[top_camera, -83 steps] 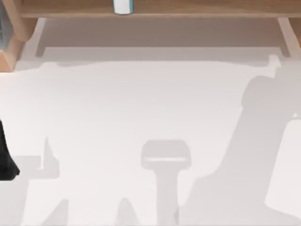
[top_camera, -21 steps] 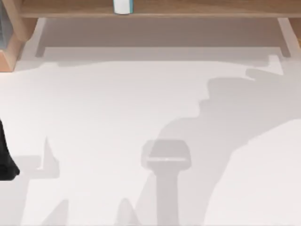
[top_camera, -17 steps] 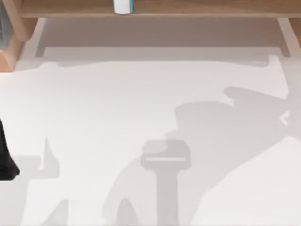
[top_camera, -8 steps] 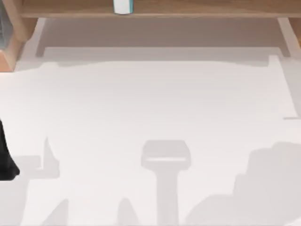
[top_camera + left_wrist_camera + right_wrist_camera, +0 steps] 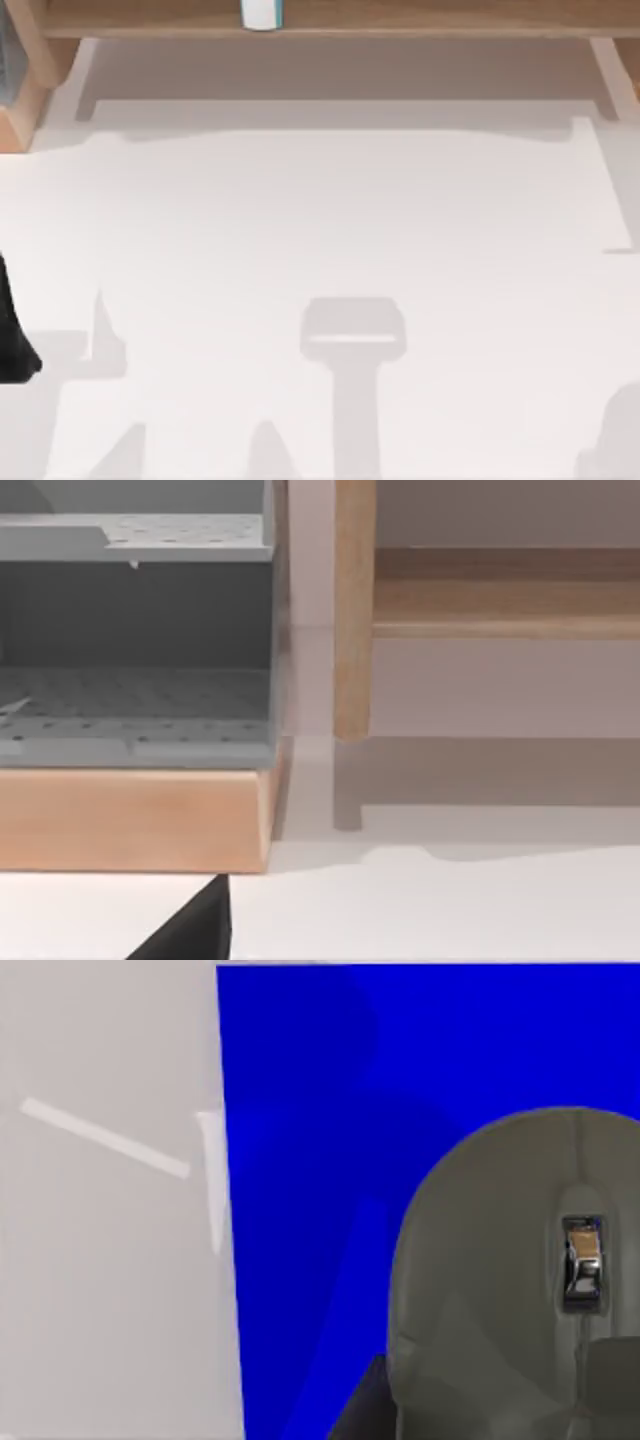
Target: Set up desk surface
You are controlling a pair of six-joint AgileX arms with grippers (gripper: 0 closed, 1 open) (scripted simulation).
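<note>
While grey shadows are falling across it, the desk surface [image 5: 330,210] is lying flat and filling most of the top view, its long axis running left to right, its far edge meeting the wooden shelf frame [image 5: 320,25]. A small white container with a teal edge [image 5: 262,13] is standing on that shelf. The left arm [image 5: 12,335] is showing as a dark shape at the table's left edge; I cannot tell its claw's state. In the right wrist view, a grey computer mouse [image 5: 520,1280] is sitting on a blue mat [image 5: 300,1160], and a dark sliver beside it is possibly a fingertip, so that claw's state is unclear too. In the left wrist view, a grey perforated tray [image 5: 135,630] is resting on a wooden base [image 5: 130,820] beside a shelf post [image 5: 352,610].
</note>
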